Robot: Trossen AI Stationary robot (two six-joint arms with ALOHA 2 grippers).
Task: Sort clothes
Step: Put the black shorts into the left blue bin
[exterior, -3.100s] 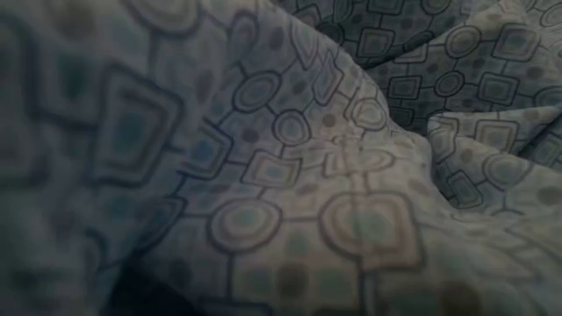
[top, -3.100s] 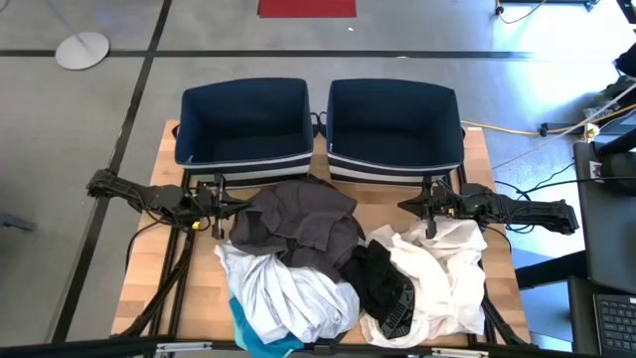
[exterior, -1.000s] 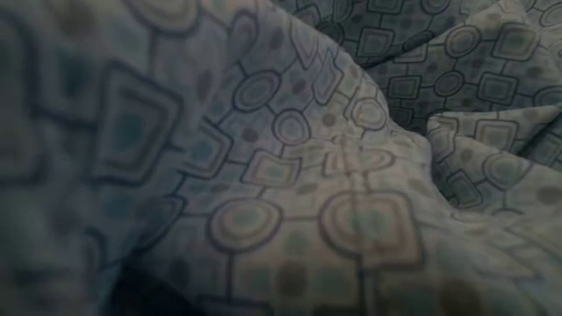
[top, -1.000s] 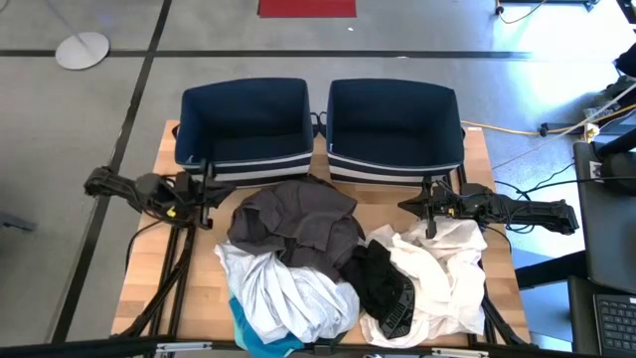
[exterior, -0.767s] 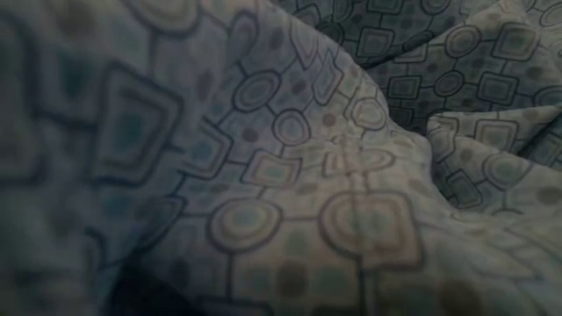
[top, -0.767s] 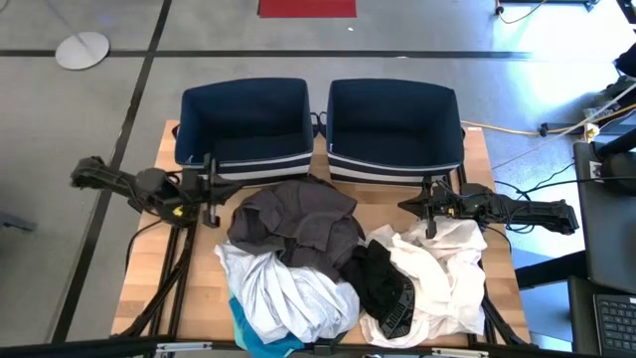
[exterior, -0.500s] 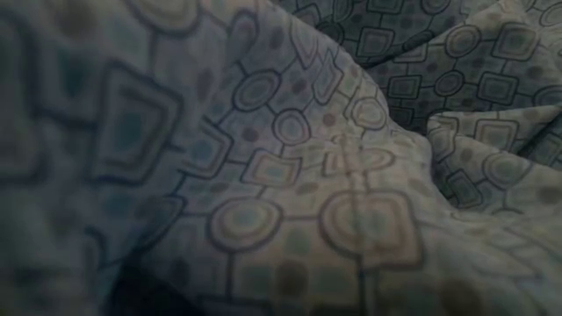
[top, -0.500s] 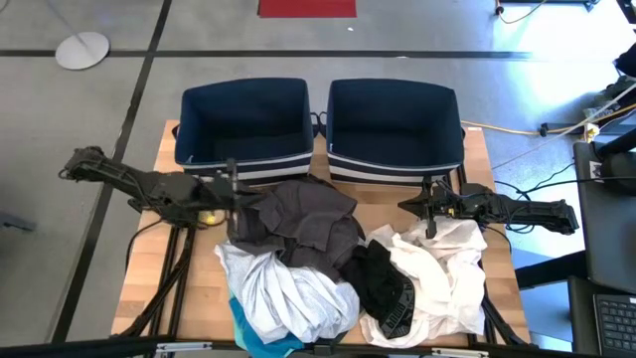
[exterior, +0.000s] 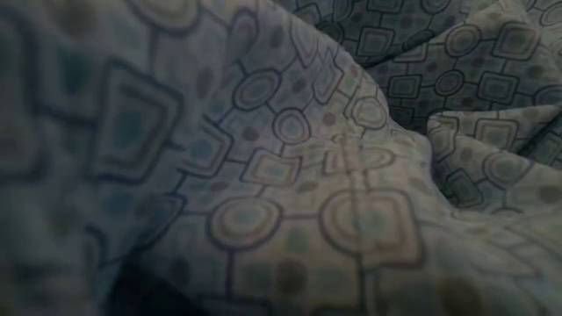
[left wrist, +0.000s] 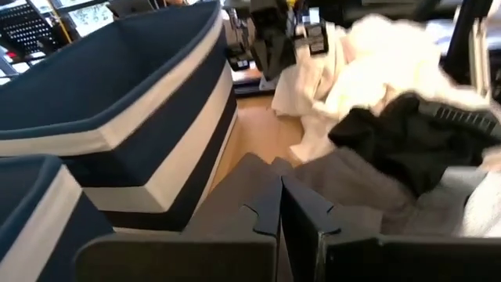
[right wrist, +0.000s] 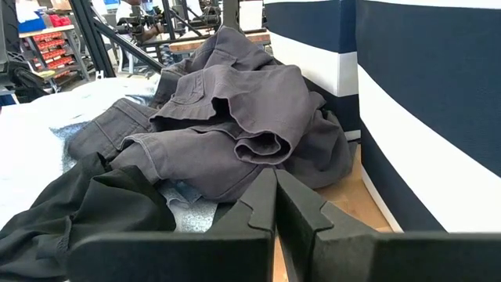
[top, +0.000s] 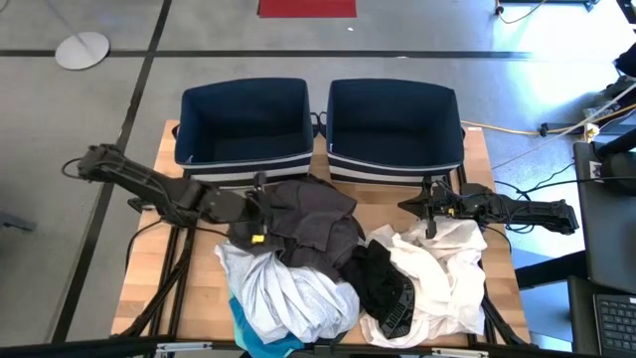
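The clothes lie heaped on the wooden table's near half. They are a dark grey garment [top: 298,224], a white patterned one [top: 283,293], a black one [top: 378,283], a cream-white one [top: 442,268] and a teal one [top: 248,333]. My left gripper [top: 283,211] is shut over the grey garment's left part, which shows just beyond its fingers in the left wrist view [left wrist: 344,188]. My right gripper [top: 402,206] is shut and empty in front of the right bin, pointing at the grey garment [right wrist: 227,117]. Patterned cloth [exterior: 281,175] fills the low view. My left gripper [left wrist: 280,211] is raised over the dark grey garment, coming from the table's left. I cannot tell whether its shut fingers touch the cloth.
Two navy bins with white stripes stand side by side at the table's far edge, the left bin [top: 248,164] and the right bin [top: 397,161]. Bare wood shows at the table's near left [top: 169,288].
My left gripper has swung from the dark grey garment's left edge, in front of the left bin, toward the right and a little toward the near edge, ending over the dark grey garment's left part. The clothes have kept still.
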